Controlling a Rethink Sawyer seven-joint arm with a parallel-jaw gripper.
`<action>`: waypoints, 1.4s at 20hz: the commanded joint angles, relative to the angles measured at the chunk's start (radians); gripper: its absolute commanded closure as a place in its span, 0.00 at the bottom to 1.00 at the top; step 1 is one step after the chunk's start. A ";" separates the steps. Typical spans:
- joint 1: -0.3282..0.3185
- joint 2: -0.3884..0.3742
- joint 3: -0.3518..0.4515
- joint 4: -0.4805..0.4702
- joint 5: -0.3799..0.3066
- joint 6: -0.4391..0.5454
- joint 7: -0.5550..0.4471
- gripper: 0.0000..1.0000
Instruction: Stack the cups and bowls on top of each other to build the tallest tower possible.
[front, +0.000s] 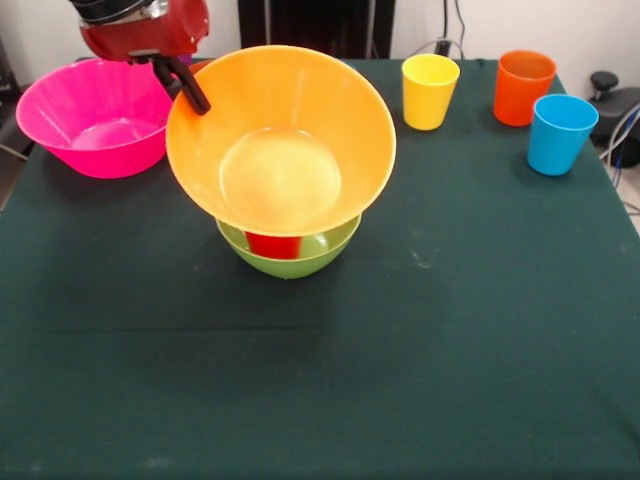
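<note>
Tool (192, 90) grips tilted yellow-orange bowl's (290, 150) rim above red cup (272, 244).

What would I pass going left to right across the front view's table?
Pink bowl → yellow-orange bowl held tilted over the tower → yellow cup → orange cup → light blue cup.

glossy plastic yellow-orange bowl (281, 140) and pink bowl (97, 117); table (320, 380) cover matt, probably cloth.
</note>
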 joint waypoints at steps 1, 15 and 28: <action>0.000 -0.041 0.038 0.082 -0.061 0.035 -0.263 1.00; -0.021 -0.028 0.040 0.182 -0.120 -0.083 -0.211 1.00; -0.022 0.015 0.027 0.188 -0.201 -0.158 -0.184 1.00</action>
